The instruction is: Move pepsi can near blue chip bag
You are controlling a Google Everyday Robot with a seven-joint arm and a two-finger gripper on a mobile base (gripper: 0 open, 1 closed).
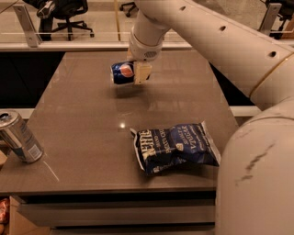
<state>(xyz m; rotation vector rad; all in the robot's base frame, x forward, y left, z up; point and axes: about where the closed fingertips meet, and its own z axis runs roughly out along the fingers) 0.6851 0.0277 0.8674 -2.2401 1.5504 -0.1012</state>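
Note:
The pepsi can (122, 72) is dark blue with a round red-white-blue logo. It lies on its side in my gripper (138, 73) and hangs a little above the far middle of the brown table (82, 128), with a shadow under it. The gripper is shut on the can's right end; one pale finger (143, 72) shows in front and the other is hidden. The blue chip bag (177, 147) lies flat near the table's front right, well apart from the can and closer to the camera.
A silver-grey can with a blue label (19, 137) stands tilted at the table's left front edge. My white arm (216, 41) spans the upper right and its base (257, 183) blocks the lower right. Office chairs (64, 13) stand behind a rail beyond the table.

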